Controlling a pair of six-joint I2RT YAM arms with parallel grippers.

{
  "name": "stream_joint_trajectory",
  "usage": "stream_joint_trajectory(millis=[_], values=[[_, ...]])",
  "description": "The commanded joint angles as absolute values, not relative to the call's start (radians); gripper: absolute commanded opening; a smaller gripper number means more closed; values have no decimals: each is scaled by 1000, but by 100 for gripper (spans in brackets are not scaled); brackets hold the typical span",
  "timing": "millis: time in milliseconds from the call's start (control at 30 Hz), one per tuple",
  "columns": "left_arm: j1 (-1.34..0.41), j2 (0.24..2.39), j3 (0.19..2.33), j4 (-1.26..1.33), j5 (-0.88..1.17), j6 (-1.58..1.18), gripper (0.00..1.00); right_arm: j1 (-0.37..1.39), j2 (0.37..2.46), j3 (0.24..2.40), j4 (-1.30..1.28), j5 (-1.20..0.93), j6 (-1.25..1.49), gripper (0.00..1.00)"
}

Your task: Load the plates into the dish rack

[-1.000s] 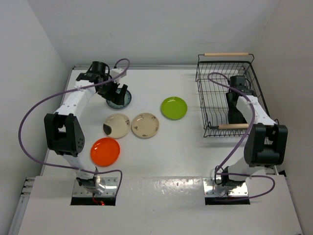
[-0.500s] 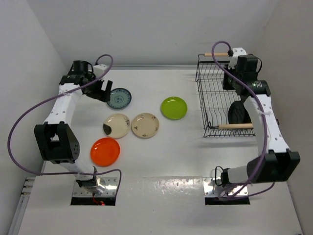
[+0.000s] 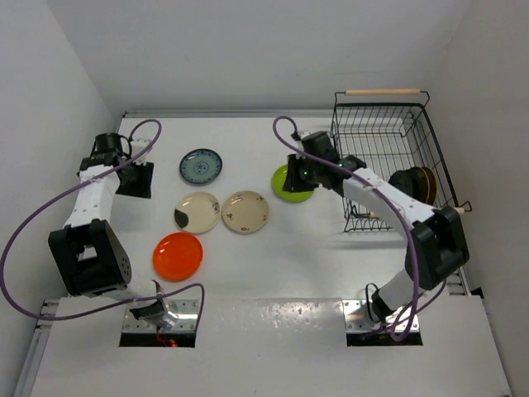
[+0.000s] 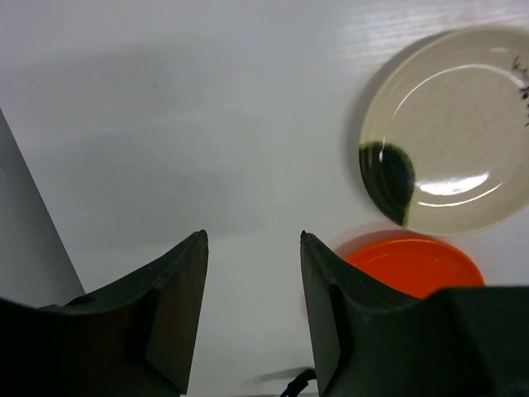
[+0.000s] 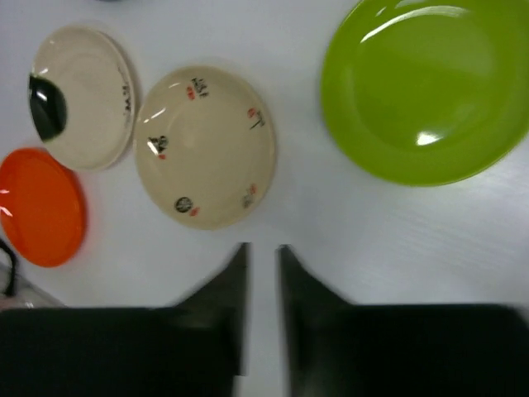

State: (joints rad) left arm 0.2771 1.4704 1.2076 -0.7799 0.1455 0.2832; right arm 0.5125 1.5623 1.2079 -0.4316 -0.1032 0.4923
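Note:
Five plates lie on the white table: teal patterned (image 3: 201, 166), cream with a black patch (image 3: 197, 212), cream with small marks (image 3: 245, 212), orange-red (image 3: 178, 255) and lime green (image 3: 296, 188). The black wire dish rack (image 3: 364, 157) stands at the right with dark plates (image 3: 412, 184) upright at its right side. My left gripper (image 3: 135, 180) is open and empty over bare table by the left wall (image 4: 254, 236). My right gripper (image 3: 295, 172) hovers over the lime green plate's (image 5: 426, 91) near edge; in the right wrist view (image 5: 264, 248) its jaws stand a narrow gap apart, empty.
The rack has a far wooden handle (image 3: 383, 92) and a near one (image 3: 388, 213). White walls close in the table on the left, back and right. The left wrist view shows the black-patched cream plate (image 4: 446, 157) and orange-red plate (image 4: 413, 265) to its right.
My left arm drew back leftward from the teal plate to the table's left edge. My right arm left the rack and swung left over the lime green plate.

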Motion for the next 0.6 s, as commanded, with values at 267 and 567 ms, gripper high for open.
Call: stream_joint_trajectory(millis=[267, 567], values=[[331, 1422, 1114, -758, 98, 313, 54, 626, 1874, 1203, -167, -89, 782, 56], [341, 1422, 1114, -758, 98, 334, 56, 646, 2046, 1266, -181, -72, 811, 25]])
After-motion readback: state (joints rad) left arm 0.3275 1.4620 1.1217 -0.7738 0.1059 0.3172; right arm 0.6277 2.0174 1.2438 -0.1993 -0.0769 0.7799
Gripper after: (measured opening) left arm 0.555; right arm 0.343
